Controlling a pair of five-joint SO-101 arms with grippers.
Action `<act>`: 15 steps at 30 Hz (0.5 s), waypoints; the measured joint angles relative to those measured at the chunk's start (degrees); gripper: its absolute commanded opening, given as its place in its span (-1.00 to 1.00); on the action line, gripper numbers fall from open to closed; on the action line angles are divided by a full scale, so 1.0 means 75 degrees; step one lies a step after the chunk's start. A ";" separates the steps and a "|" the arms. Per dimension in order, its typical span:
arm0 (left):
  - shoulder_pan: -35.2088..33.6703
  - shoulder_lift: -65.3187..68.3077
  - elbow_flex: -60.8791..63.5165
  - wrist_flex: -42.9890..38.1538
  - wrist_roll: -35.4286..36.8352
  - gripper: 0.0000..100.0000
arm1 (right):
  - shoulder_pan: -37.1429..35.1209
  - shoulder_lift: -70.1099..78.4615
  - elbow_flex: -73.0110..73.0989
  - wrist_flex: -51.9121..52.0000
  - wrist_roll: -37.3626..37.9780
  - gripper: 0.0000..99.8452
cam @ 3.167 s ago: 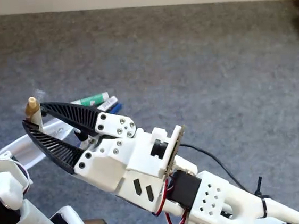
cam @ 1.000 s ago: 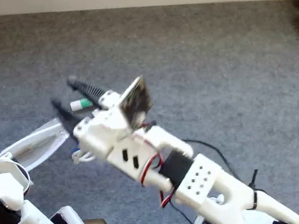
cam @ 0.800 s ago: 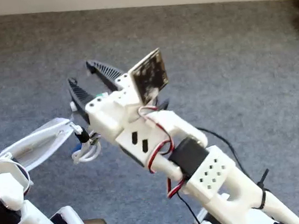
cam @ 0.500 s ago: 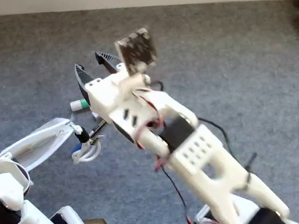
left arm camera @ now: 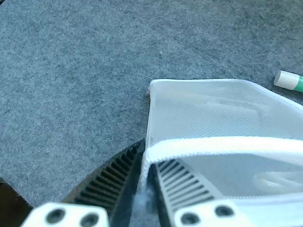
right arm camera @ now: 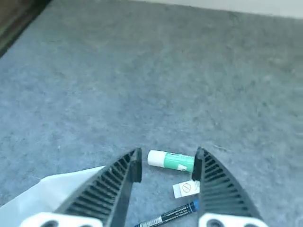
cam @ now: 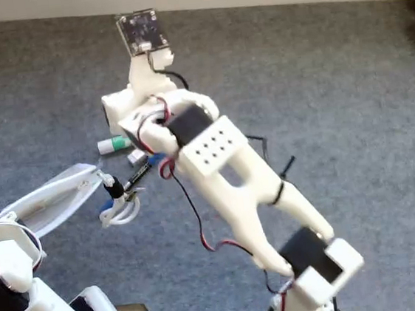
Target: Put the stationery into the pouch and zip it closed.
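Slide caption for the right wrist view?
Right gripper, jaws open, framing a green-white glue stick on grey carpet; pen and pouch nearby.

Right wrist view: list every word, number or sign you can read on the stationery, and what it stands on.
No text is legible.
Pen: pale print along the barrel, too small to read.
Small white piece: a circle with a diagonal slash through it.
Green and white stick: no print can be made out.
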 measured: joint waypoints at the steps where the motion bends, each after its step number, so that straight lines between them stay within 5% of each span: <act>1: 0.0000 0.0000 0.0000 0.0000 0.0000 -0.99 | 0.0070 0.0234 -0.0223 0.0141 -0.0105 -0.66; 15: 0.0000 0.0000 0.0000 0.0000 0.0000 -0.99 | 0.0387 0.2309 -0.1489 0.2379 -0.3001 -0.66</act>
